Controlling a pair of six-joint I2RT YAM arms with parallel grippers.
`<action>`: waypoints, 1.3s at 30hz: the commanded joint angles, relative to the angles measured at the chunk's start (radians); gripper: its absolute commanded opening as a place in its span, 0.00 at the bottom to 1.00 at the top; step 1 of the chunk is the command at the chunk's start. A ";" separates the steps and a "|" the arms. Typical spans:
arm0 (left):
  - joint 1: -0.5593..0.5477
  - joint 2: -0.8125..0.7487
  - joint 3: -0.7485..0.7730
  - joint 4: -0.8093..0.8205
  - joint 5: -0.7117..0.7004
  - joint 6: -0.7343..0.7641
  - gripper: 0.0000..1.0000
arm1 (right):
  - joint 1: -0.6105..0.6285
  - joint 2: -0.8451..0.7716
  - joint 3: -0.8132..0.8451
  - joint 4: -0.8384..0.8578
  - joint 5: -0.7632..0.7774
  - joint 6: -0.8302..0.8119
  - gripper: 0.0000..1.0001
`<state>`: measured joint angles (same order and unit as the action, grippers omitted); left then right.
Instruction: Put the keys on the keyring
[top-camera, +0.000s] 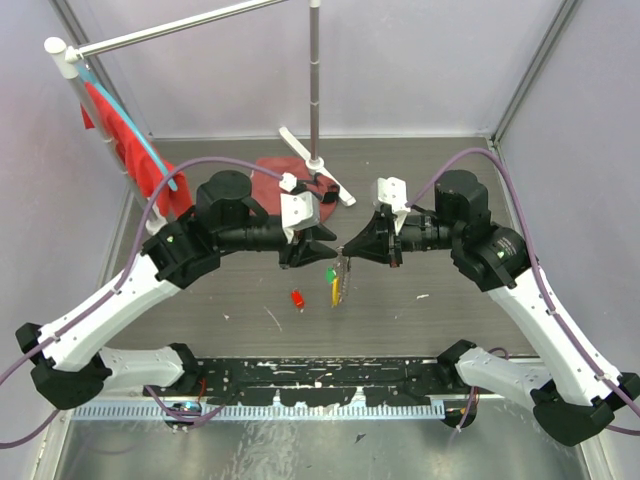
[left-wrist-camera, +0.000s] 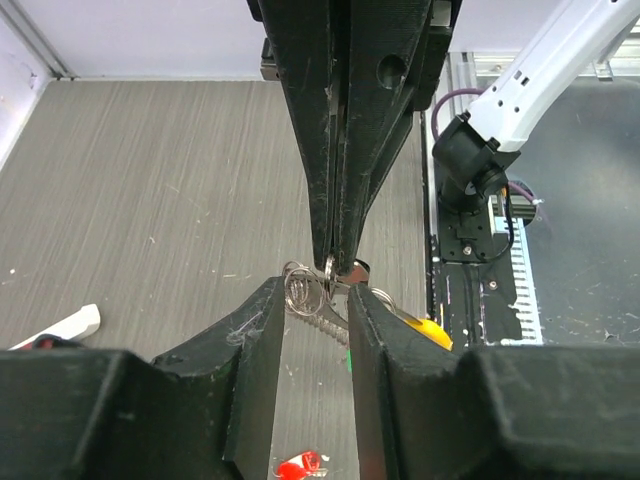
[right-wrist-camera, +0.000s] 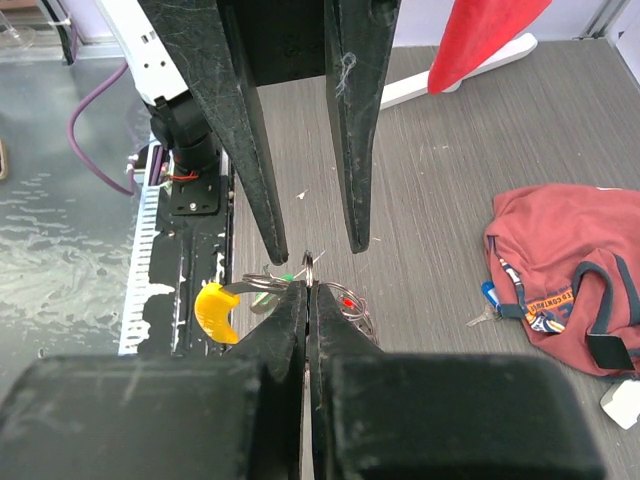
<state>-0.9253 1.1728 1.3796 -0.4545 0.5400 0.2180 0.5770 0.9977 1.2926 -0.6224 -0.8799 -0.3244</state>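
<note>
My right gripper (top-camera: 345, 250) (right-wrist-camera: 307, 290) is shut on the silvery keyring (right-wrist-camera: 308, 263), holding it above the table. Coiled wire loops (right-wrist-camera: 355, 312) (left-wrist-camera: 303, 288) hang from it. A yellow-capped key (right-wrist-camera: 214, 310) (left-wrist-camera: 432, 330) (top-camera: 336, 290) and a green-capped key (right-wrist-camera: 287, 277) (top-camera: 330, 273) hang there too. My left gripper (top-camera: 322, 255) (left-wrist-camera: 315, 290) is open, its fingertips on either side of the loops, facing the right gripper tip to tip. A red-capped key (top-camera: 297, 298) (left-wrist-camera: 300, 465) lies loose on the table below.
A pole stand with white feet (top-camera: 316, 160) stands behind the grippers. A red shirt (right-wrist-camera: 560, 280) (top-camera: 265, 172) lies beside it, with a blue-capped key (right-wrist-camera: 487, 292) at its edge. A red cloth (top-camera: 120, 140) hangs on a rack at back left. The black base strip (top-camera: 320, 375) runs along the near edge.
</note>
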 joint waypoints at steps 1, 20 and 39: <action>-0.001 0.022 0.048 -0.022 0.014 0.013 0.37 | 0.008 -0.003 0.043 0.029 -0.011 -0.014 0.01; -0.002 0.090 0.139 -0.169 0.035 0.097 0.26 | 0.012 0.004 0.045 0.020 -0.007 -0.016 0.00; -0.001 0.135 0.155 -0.156 0.028 0.090 0.21 | 0.020 0.019 0.042 0.027 -0.005 -0.016 0.01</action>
<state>-0.9257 1.2819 1.4929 -0.6193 0.5678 0.3119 0.5873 1.0191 1.2926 -0.6449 -0.8650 -0.3386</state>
